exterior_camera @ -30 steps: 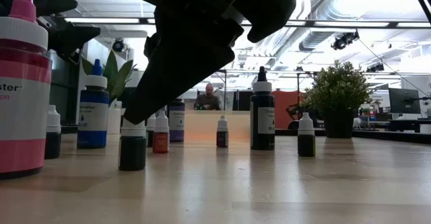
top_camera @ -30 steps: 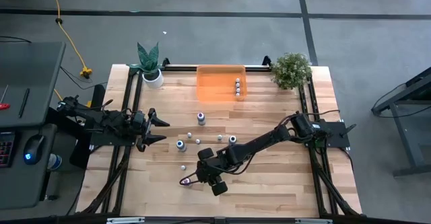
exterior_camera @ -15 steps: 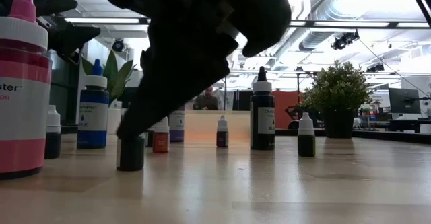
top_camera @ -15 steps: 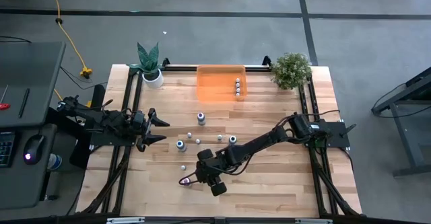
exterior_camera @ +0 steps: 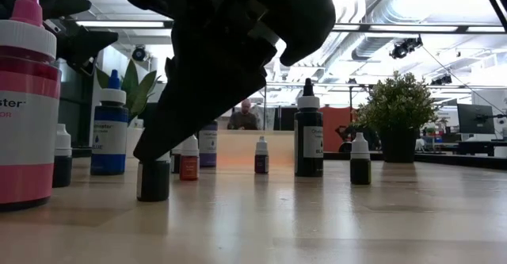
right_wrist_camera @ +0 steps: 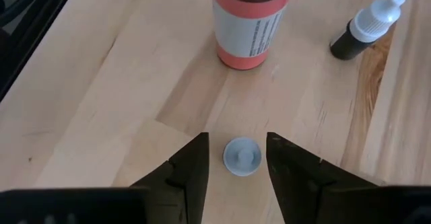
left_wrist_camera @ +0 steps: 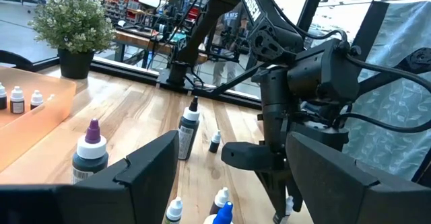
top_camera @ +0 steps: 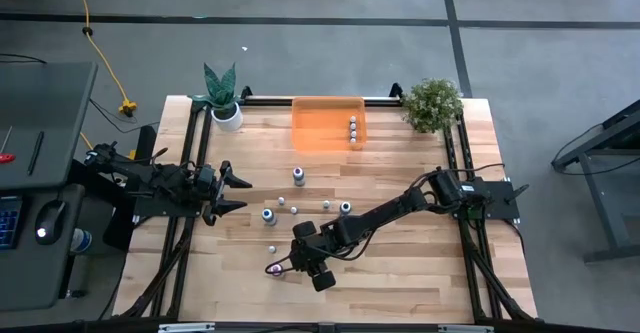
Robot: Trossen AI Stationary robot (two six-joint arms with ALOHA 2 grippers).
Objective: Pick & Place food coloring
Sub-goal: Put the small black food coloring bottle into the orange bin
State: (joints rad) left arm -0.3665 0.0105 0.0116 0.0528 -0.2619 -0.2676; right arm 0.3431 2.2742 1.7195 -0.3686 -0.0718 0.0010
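Observation:
Food coloring bottles stand upright on the wooden table; several more stand in the orange bin at the far side. My right gripper is open, low near the table's near middle. Its fingers point down and stand on either side of the pale cap of a small dark dropper bottle. A larger pink bottle stands just beyond it. My left gripper is open and empty at the table's left side.
A blue bottle, a tall dark bottle and small droppers stand farther back. Another small dropper stands close to the pink bottle. Potted plants stand at the far corners. A person shows far behind the table.
My right gripper has come down over the small dark dropper bottle. The bottle's pale cap, which showed below the fingers a second ago in the low view, is now hidden by them. The bottle still stands on the table.

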